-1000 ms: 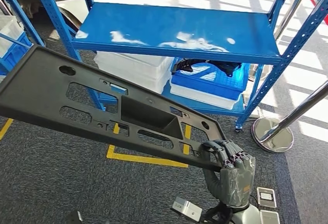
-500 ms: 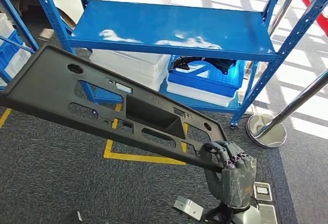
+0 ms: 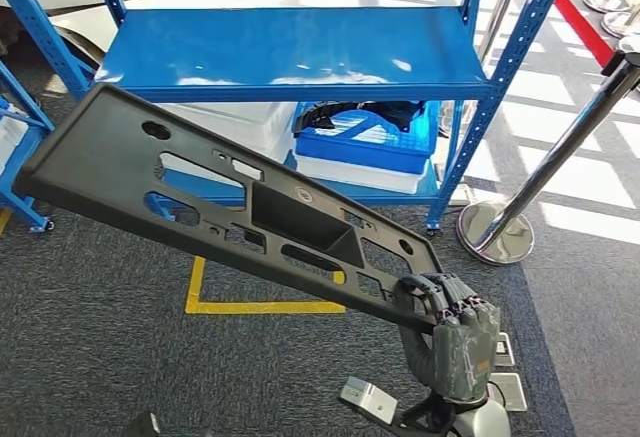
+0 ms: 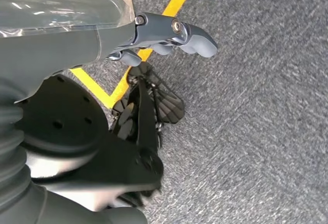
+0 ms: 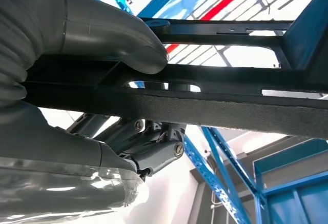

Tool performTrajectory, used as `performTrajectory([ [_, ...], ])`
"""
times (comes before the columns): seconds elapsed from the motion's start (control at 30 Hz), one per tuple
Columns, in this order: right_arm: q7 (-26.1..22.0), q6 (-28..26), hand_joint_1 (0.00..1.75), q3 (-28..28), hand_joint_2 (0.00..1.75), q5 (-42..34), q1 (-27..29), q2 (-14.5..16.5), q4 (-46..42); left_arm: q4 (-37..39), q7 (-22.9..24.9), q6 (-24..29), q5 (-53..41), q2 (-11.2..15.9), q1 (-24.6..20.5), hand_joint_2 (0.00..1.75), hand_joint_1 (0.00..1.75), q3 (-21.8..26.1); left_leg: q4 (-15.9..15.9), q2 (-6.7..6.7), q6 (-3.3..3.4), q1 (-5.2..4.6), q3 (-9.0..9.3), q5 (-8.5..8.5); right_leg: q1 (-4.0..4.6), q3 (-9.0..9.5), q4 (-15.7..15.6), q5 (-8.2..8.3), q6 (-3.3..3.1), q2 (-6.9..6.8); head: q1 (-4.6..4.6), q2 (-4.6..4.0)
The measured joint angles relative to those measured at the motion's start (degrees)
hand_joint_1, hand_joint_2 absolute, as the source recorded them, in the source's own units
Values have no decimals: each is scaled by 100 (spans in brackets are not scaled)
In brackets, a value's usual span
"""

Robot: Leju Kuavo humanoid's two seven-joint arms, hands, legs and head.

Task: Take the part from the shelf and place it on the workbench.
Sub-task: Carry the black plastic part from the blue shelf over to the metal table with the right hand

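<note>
The part (image 3: pixel 226 192) is a long black plastic panel with several cut-outs and a recessed pocket. It hangs in the air in front of the blue shelf (image 3: pixel 302 52), slanting from the upper left down to the lower right. My right hand (image 3: pixel 449 332) grips its lower right end from below. In the right wrist view the thumb (image 5: pixel 116 34) lies over the panel's edge (image 5: pixel 232 108) and the darker fingers wrap under it. My left hand (image 4: pixel 166 32) hangs over the grey carpet with its fingers stretched out, holding nothing.
The shelf's upper board is bare; beneath it stand white bins (image 3: pixel 241 122) and a blue crate (image 3: pixel 370 137) with black parts. A chrome stanchion base (image 3: pixel 494 234) and its slanted pole (image 3: pixel 573 137) stand at the right. Yellow tape (image 3: pixel 256 307) marks the carpet; floor sockets (image 3: pixel 509 392) lie near my feet.
The whole picture has shifted left and a little up, so the camera has turned right. The panel stays in my right hand's grip at the same slant.
</note>
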Motion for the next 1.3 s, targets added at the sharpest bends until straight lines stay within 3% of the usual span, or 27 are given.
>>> performTrajectory([
  [0.07,10,0,175,1,175,3,-8,0,8,1,3,0,-1,2,-2,175,0,0,-613,-143,21,14,300,216,6,-62,72,-10,22,88,5,0],
  [0.1,18,-1,175,2,175,3,-14,1,10,1,6,0,-2,2,-2,175,0,0,-765,-210,29,14,360,238,2,-101,105,-7,46,126,8,0],
  [0.17,33,-4,175,-1,175,8,-17,2,13,1,12,1,0,1,-1,175,0,0,-820,-246,58,-1,357,233,-9,-162,135,17,102,195,8,0],
  [0.23,56,-7,175,-5,175,21,-11,0,10,0,13,2,6,-5,-10,175,0,0,-840,-170,121,14,356,268,-19,-199,184,-26,158,177,12,0],
  [0.3,81,-8,175,-5,175,38,-14,-4,8,0,14,2,8,-9,-22,175,0,0,-864,-79,166,45,358,298,-36,-365,576,-292,232,15,32,0],
  [0.37,96,-9,175,-4,175,46,-10,-7,8,0,15,4,7,-6,-17,175,0,0,-866,16,175,45,356,302,-80,-678,1306,-652,309,-126,43,0],
  [0.4,106,-9,175,-4,175,46,-1,-7,8,0,16,7,7,-5,-14,175,0,0,-865,66,174,46,354,301,-106,-801,1594,-745,337,-152,42,0],
  [0.43,114,-8,175,-4,175,48,8,-8,7,0,18,8,8,-4,-12,175,0,0,-865,112,172,47,355,300,-126,-837,1699,-734,358,-169,42,0],
  [0.47,121,-8,175,-6,175,48,14,-9,4,0,20,8,7,-4,-14,175,0,0,-865,152,168,50,358,297,-140,-760,1568,-615,369,-188,41,0],
  [0.53,126,-8,175,-13,175,49,13,-10,-14,0,25,7,7,-7,-28,175,0,0,-866,215,149,56,373,286,-143,-368,805,-247,359,-279,42,0],
  [0.6,126,-9,175,-16,175,49,5,-11,-34,0,26,7,7,-8,-38,175,0,0,-870,262,99,42,378,279,-104,-71,189,-57,307,-388,39,0],
  [0.7,127,-9,175,-28,175,51,12,-15,-45,0,29,7,8,-11,-35,175,0,0,-916,330,-12,42,391,288,-69,-39,37,-24,200,-341,32,0],
  [0.77,129,-10,175,-37,175,60,7,-16,-56,0,31,5,7,-14,-40,175,0,0,-825,245,-66,51,360,180,-88,-26,-37,30,106,-283,28,0],
  [0.8,130,-11,175,-39,175,64,5,-15,-62,0,32,5,7,-14,-41,175,0,0,-618,169,-77,50,272,37,-99,-17,-68,53,67,-256,24,0],
  [0.87,134,-11,175,-46,175,73,9,-13,-65,0,34,4,7,-9,-33,175,0,0,108,53,-73,38,-52,-321,-82,-25,-72,63,33,-189,21,0],
  [0.9,136,-11,175,-52,175,76,15,-13,-65,0,35,4,8,-7,-28,175,0,0,452,35,-73,32,-215,-437,-71,-29,-70,63,27,-147,22,0],
  [0.93,137,-11,175,-58,175,79,20,-13,-63,0,35,4,8,-5,-25,175,0,0,628,26,-69,28,-304,-446,-61,-29,-67,63,21,-100,24,0],
  [0.97,137,-11,175,-62,175,82,23,-13,-63,0,35,4,7,-4,-24,175,0,0,578,19,-61,26,-291,-341,-54,-27,-63,63,19,-49,24,0],
  [1.03,138,-11,175,-70,175,87,26,-13,-62,0,35,4,6,-2,-25,175,0,0,-100,-43,-34,31,0,83,-51,-20,-39,54,33,58,23,0],
  [1.1,145,-11,175,-78,175,87,26,-13,-64,0,36,4,2,-1,-27,175,0,0,-730,-158,-11,41,272,327,-37,-56,19,38,71,152,27,0],
  [1.2,166,-14,175,-87,175,86,47,-15,-68,0,43,6,-8,-4,-29,175,0,0,-884,-184,37,26,323,329,-44,-122,51,49,138,237,32,0],
  [1.27,174,-15,175,-90,175,95,72,-19,-83,0,43,6,-1,-10,-34,175,0,0,-909,-125,92,42,334,351,-47,-168,161,-41,191,161,43,0],
  [1.3,174,-15,175,-91,175,99,76,-21,-91,0,42,4,1,-13,-38,175,0,0,-921,-87,118,56,339,359,-51,-254,358,-167,223,75,53,0],
])
